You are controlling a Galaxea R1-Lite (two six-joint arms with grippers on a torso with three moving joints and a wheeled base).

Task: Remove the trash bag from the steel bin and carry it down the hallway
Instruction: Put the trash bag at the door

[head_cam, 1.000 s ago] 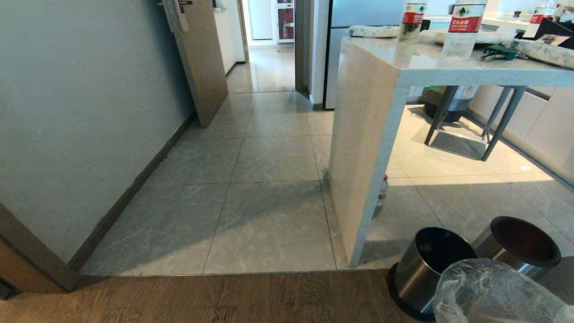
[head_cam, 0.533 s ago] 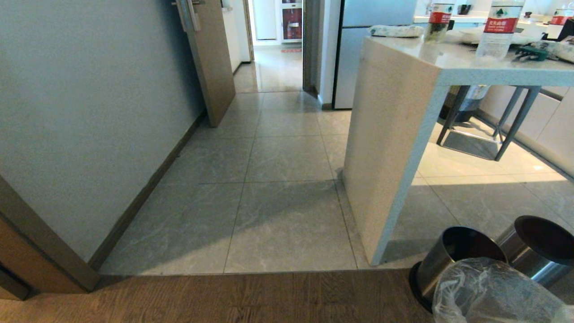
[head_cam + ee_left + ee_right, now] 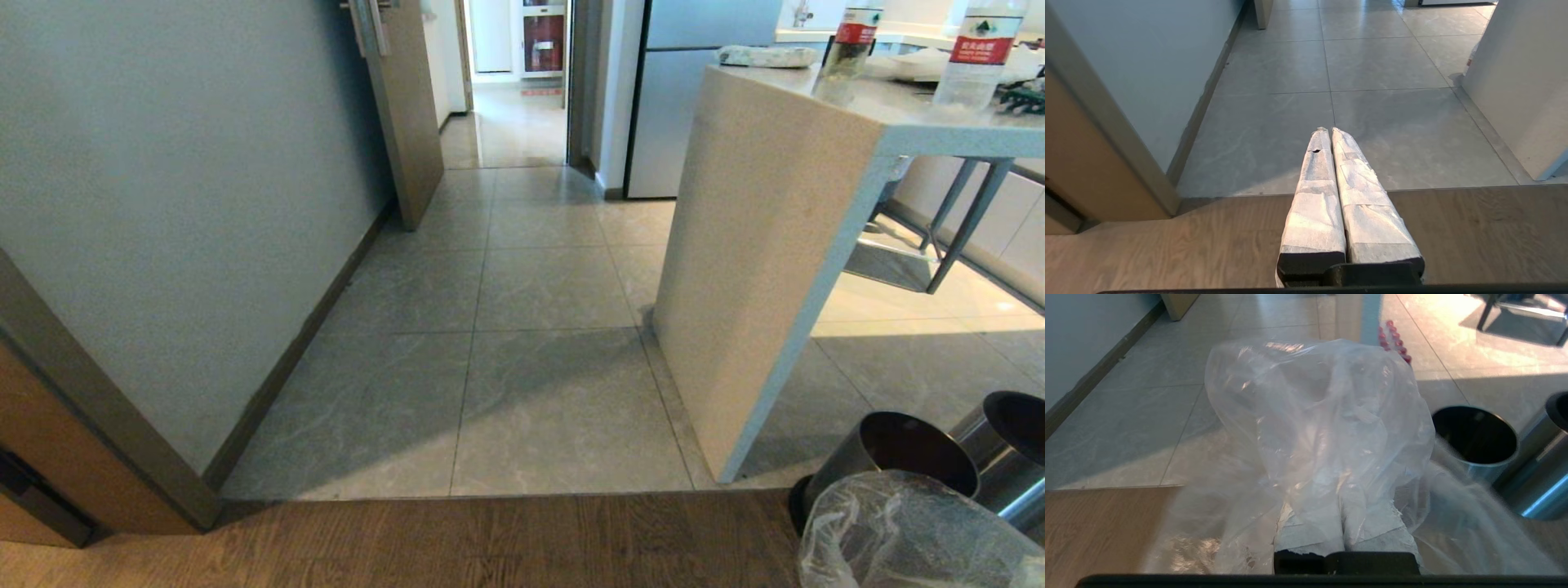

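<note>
Place: I'm in a home kitchen.
Signs: fridge (image 3: 702, 90) top centre, counter (image 3: 824, 114) with bottles (image 3: 976, 53) upper right, hallway (image 3: 506, 131) beyond.

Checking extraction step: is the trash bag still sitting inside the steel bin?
No: the trash bag is bunched around the right pincer, and the steel bin beside it shows a dark, empty opening.

So the hallway (image 3: 522, 269) runs off toward 12 o'clock, wall (image 3: 163, 204) along 9, table (image 3: 775, 245) at 2. The steel bin (image 3: 890, 457) sits at 4 with a second bin (image 3: 1008, 445) just beside it, the trash bag (image 3: 898, 539) in front.
</note>
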